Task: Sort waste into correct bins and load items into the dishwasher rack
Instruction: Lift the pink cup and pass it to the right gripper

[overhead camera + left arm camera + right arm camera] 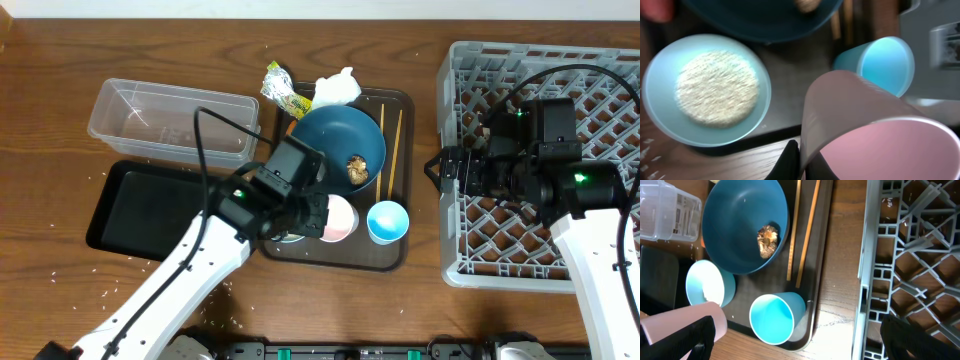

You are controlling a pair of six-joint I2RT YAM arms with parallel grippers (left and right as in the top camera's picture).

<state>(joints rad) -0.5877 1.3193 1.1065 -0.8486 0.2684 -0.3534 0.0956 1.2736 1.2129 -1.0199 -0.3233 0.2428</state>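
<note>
Pink cup (855, 115) fills the lower right of the left wrist view. Its wall is pinched at the rim by the left pincer (800, 164), bottom centre. The cup is tilted, mouth towards the lens, at the lower edge of the tray (395, 100), just beside the blue cup (387, 221). Whether it is lifted cannot be told. Overhead, the rack (450, 160) lies well to the right. The right pincer (437, 167), spread and empty, hovers at its left wall and is nearer. Judgement: a rightward carry past the blue cup.

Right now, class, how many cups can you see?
2. The pink cup, held by the left gripper, is at the brown tray's front edge; the light-blue cup stands just right of it. The left arm may hide others.
</note>
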